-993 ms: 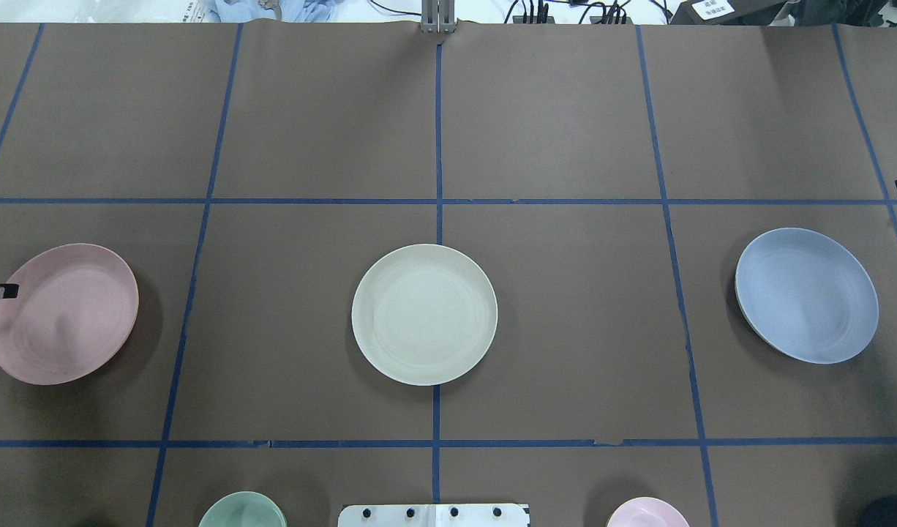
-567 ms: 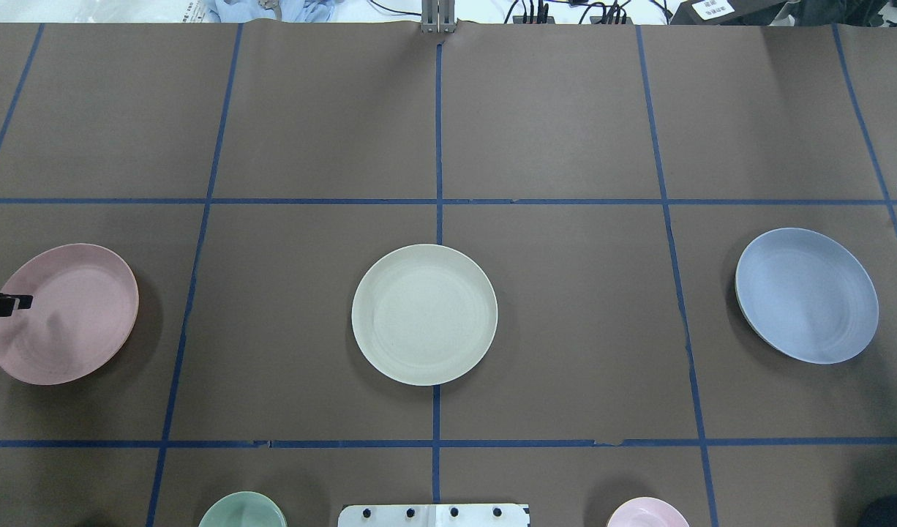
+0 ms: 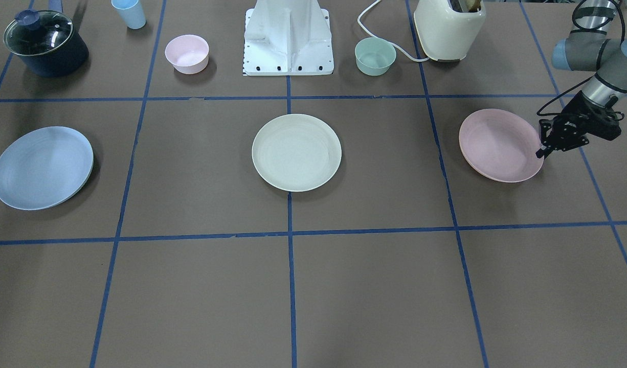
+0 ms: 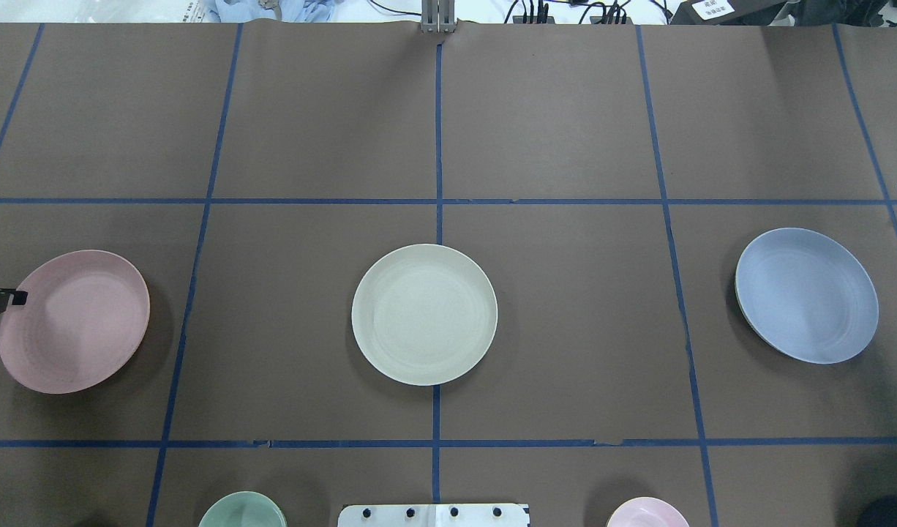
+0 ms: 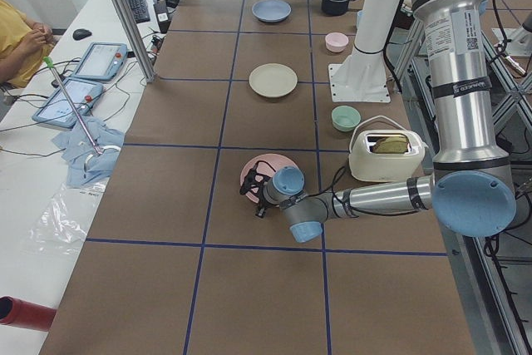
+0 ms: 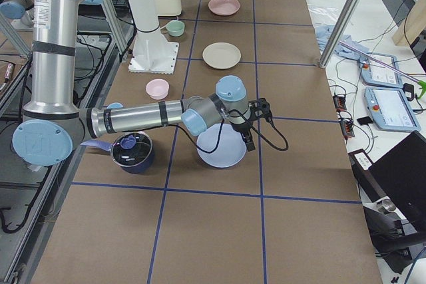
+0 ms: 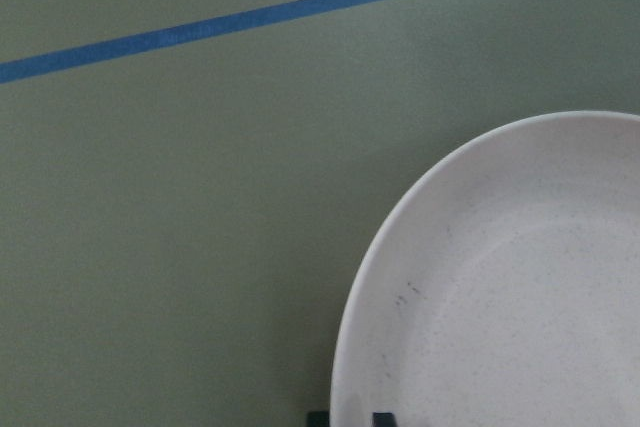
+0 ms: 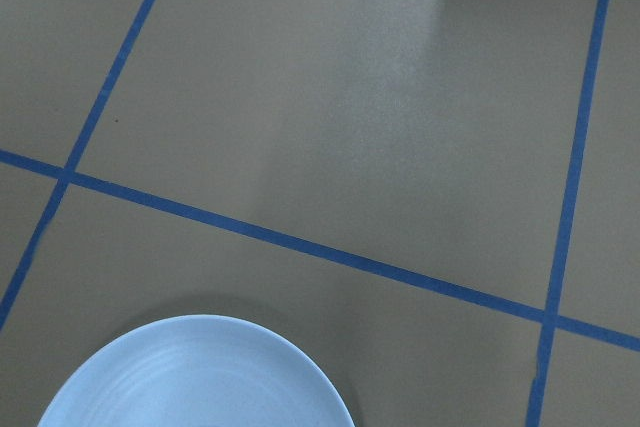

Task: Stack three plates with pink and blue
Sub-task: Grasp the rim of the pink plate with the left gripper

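Left gripper [image 3: 541,152] pinching the outer rim of the round, shallow, matte pale-pink plate [image 3: 497,144] at the left end of the table [image 3: 375,286].
Best carried level and lifted clear toward the round cream-white matte plate [image 3: 296,152] at centre. Beyond, the round light-blue matte plate [image 3: 42,167] lies flat, with the right gripper [image 6: 249,141] near its rim, open and empty.

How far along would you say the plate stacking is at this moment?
Nothing is stacked yet: the cream plate, pink plate and blue plate lie apart. In hand: the left gripper grips the pink plate's rim. Left: stacking all three.
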